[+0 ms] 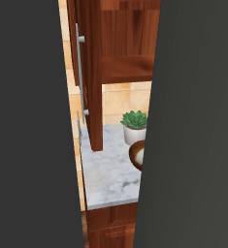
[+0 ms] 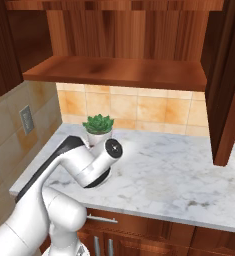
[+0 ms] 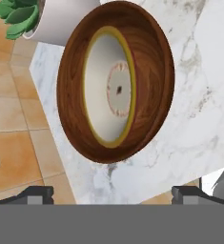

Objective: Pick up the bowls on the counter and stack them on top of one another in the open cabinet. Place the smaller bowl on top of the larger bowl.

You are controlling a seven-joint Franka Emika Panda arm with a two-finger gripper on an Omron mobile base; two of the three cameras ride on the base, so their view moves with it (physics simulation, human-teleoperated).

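A dark brown bowl [image 3: 116, 81] with a smaller pale cream bowl with a yellow rim inside it rests on the marble counter [image 3: 199, 95], just ahead of my gripper [image 3: 113, 193]. The two fingertips [image 3: 37, 194] stand wide apart at the bottom of the hand view, open, with nothing between them. In the left base view the bowls peek out beside a dark panel, next to the plant pot. The open cabinet's wooden shelf [image 2: 119, 72] hangs above the counter [image 2: 179, 175] and is bare where it shows. My white arm [image 2: 84, 165] covers the bowls in the right base view.
A white pot with a green succulent [image 2: 99, 127] stands against the tiled wall just behind the bowls. The cabinet door [image 2: 224, 90] hangs open on the right, with its silver bar handle [image 1: 80, 72]. A wall outlet [image 2: 26, 119] sits on the left wall.
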